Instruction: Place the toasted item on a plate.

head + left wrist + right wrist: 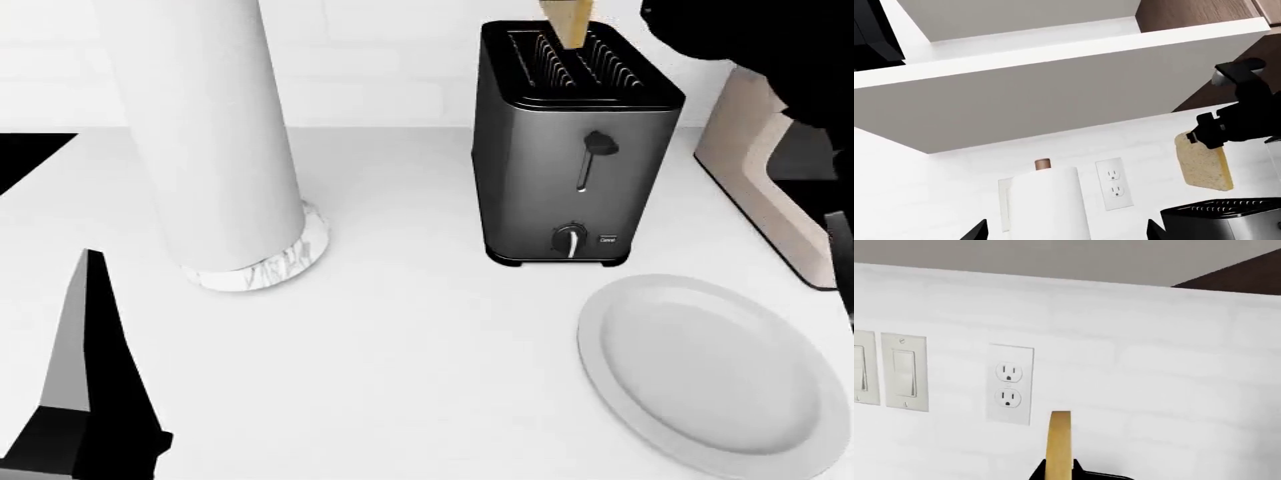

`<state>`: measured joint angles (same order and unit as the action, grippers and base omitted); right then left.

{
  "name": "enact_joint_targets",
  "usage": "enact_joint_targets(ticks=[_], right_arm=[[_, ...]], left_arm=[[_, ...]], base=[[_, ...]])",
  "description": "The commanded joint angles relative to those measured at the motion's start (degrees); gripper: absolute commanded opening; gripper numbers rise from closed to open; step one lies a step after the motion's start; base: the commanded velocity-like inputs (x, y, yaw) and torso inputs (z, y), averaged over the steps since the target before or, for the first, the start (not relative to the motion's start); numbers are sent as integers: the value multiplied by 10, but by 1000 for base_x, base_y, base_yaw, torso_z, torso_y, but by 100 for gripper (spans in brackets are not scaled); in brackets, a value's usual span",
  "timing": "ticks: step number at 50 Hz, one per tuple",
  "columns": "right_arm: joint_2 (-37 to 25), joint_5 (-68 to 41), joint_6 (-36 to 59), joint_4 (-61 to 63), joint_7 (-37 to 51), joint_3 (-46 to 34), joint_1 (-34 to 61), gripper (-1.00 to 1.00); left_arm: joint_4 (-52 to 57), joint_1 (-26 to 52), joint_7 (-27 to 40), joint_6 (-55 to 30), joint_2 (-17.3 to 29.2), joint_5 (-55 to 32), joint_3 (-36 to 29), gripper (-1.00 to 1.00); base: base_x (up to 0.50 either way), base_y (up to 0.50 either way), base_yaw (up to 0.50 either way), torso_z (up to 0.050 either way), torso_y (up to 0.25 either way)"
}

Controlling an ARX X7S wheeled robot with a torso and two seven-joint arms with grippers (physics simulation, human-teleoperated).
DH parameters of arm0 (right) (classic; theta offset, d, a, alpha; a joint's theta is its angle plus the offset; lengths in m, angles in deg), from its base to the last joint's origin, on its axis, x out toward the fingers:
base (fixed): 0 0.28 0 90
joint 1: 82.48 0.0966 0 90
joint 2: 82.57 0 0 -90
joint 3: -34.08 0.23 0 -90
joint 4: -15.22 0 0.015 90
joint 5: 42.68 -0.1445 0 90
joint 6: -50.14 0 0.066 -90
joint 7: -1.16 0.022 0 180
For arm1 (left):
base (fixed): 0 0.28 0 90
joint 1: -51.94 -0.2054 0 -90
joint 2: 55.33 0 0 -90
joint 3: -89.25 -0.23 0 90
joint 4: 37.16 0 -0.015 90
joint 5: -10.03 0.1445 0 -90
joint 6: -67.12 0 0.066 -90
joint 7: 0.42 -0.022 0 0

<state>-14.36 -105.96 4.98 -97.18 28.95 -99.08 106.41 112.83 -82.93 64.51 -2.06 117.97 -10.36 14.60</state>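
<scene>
The toasted item (1204, 162) is a tan bread slice with a golden crust. It hangs just above the slots of the dark metal toaster (574, 150), with my right gripper (1207, 134) shut on its upper edge. The right wrist view shows the slice edge-on (1059, 440), pinched between the black fingers (1078, 471). In the head view only its lower tip (570, 22) shows at the top edge. The white plate (707, 375) lies on the counter in front of the toaster, to the right. My left gripper (1067, 232) is open and holds nothing, low at the left.
A tall white paper towel roll (200, 130) on a marble-patterned base (287, 262) stands left of the toaster. A beige appliance (754, 170) stands at the right edge. Wall outlets (1010, 384) and switches (903, 372) are behind, and cabinets (1054, 95) hang overhead.
</scene>
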Motion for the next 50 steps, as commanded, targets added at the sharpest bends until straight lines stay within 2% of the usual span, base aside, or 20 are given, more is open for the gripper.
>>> enact_joint_targets(ticks=[1,14,27,33,50], right_arm=[[-23,-20,27,46,14,20,34,-100],[-92,-109,67,194,71,73,12,-100],[-188,-270,104,397,177,145,-34,-100],[-239,-356,99,479,225,179,-57,-100],[-376,-552,49,636,314,255,-95,-100]], left_arm=[[0,0,4,0,3,2,-2,100],[0,0,-7,-2,-6,-3,4,100],[0,1,32,0,32,5,-11,100],[0,5,58,2,58,13,-26,100],[0,23,67,-1,65,11,-46,100]], base=[[0,0,0,0,0],[0,0,0,0,0],[0,0,0,0,0],[0,0,0,0,0],[0,0,0,0,0]])
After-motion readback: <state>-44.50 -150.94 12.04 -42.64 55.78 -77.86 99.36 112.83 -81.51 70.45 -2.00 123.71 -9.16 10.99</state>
